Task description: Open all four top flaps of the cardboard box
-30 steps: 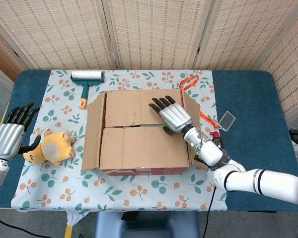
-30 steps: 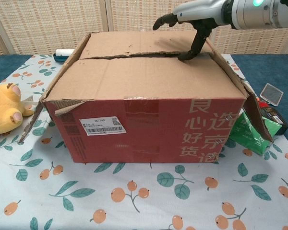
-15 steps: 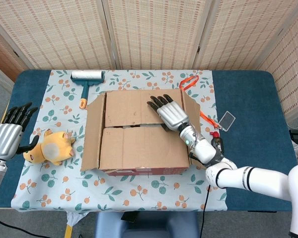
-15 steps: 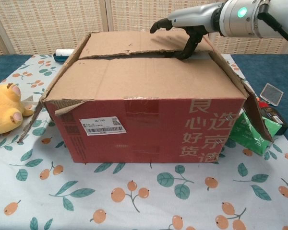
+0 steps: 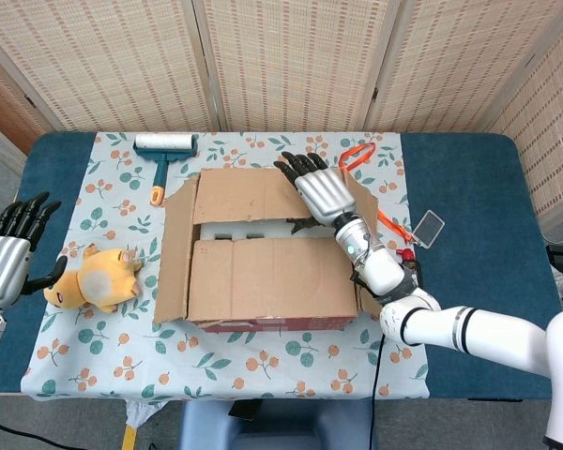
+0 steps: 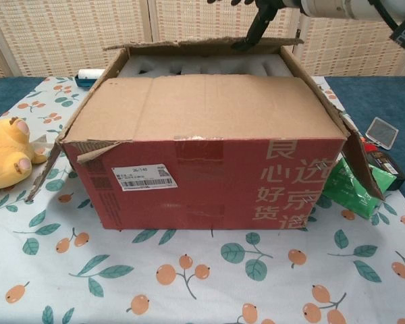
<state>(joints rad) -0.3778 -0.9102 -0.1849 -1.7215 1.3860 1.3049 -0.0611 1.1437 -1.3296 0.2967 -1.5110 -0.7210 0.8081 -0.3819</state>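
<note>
Cardboard box (image 5: 263,272), far flap (image 5: 239,195) raised.
Right hand (image 5: 324,194) lifts that flap's edge; left hand (image 5: 5,253) empty, fingers spread.

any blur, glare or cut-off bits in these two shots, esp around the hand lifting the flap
Head view: even light, no glare, sharp throughout; the right hand shows whole on the far flap of the cardboard box. Chest view: the box is sharp, but the top edge crops that hand, leaving only a thumb hooked under the flap; shadow darkens the white foam inside.
</note>
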